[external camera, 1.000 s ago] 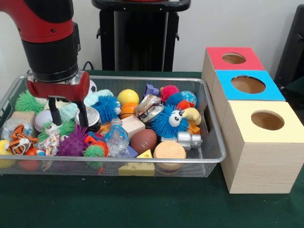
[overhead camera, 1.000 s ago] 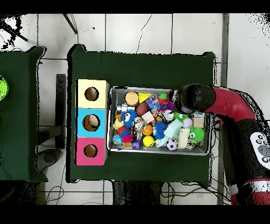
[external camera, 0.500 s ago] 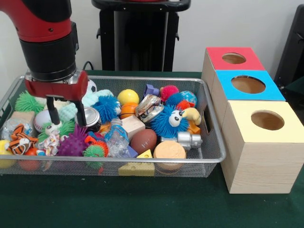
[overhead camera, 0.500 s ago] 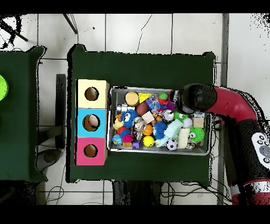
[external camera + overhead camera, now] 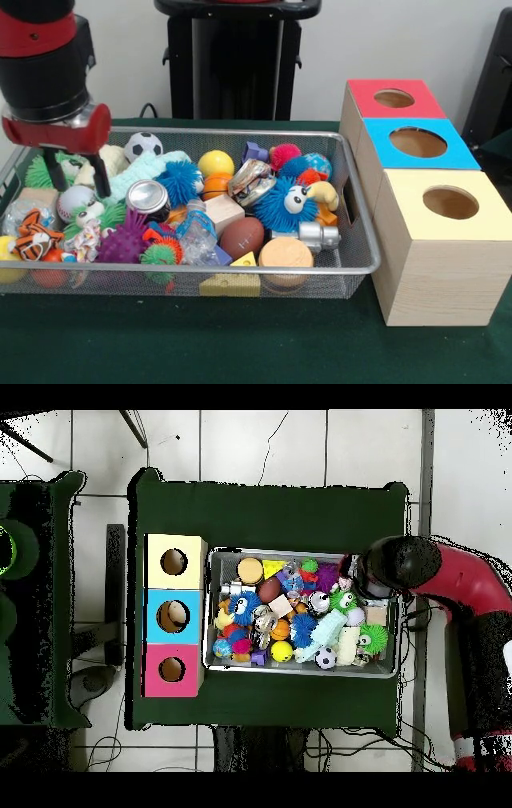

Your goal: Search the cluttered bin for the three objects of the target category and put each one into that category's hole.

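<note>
At the left end of the wire bin the gripper hangs with its jaws apart and empty, just above the green spiky ball and the baseball, so the search step looks to be in hand. Which category is wanted cannot be told; the toys all lie in the bin, while the red box, blue box and yellow box wait on the desk to the right. Next it must lower onto one toy and close.
</note>
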You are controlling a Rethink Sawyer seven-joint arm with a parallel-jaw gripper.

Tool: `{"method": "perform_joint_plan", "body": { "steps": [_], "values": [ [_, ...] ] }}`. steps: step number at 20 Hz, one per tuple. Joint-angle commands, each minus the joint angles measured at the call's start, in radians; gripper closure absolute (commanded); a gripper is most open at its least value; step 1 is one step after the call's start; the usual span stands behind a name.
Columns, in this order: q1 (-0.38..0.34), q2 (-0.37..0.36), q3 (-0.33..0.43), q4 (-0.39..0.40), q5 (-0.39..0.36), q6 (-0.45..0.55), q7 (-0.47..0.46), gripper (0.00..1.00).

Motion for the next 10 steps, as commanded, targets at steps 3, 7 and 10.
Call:
{"method": "perform_joint_plan", "body": {
  "steps": [3,7,10],
  "values": [
    [-0.017,0.0,0.019,-0.026,-0.029,0.062,-0.159,0.0],
    [-0.008,0.031,0.015,-0.02,-0.034,0.004,-0.115,0.0],
    [0.008,0.068,0.006,-0.029,-0.039,-0.044,-0.058,0.0]
  ]
}}
